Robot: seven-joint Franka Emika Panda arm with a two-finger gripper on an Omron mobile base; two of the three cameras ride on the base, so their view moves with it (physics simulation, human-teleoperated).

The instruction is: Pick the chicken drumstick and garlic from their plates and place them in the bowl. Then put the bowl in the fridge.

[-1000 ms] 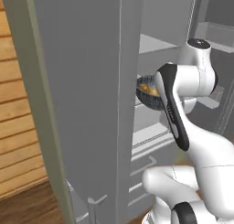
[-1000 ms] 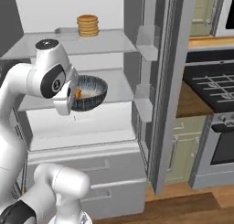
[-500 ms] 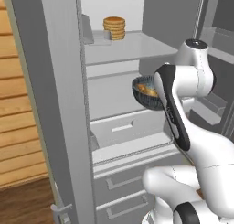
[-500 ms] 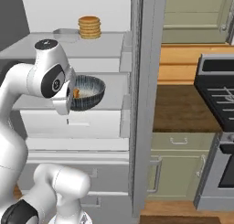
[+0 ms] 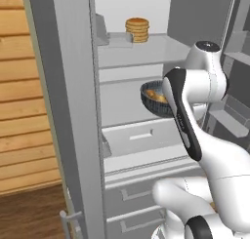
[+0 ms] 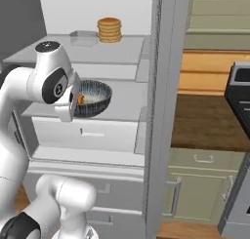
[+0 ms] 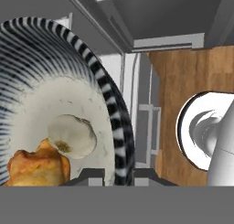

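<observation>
My gripper is shut on the rim of the bowl, holding it in the air in front of the open fridge, just above its middle shelf. In the hand view the gripper pinches the striped bowl rim. Inside it lie the pale garlic and the golden chicken drumstick, touching each other. In the left base view my arm covers part of the bowl, and a bit of drumstick shows inside. The plates are out of view.
A stack of pancakes and a small grey tray sit on the fridge's top shelf. A drawer lies below the bowl. The fridge door stands open at the left. A wooden counter and stove are at the right.
The whole picture has shifted, so the camera has moved; the fridge's inside now shows wider and nearer. The bowl stays in my shut gripper, in the same hold.
</observation>
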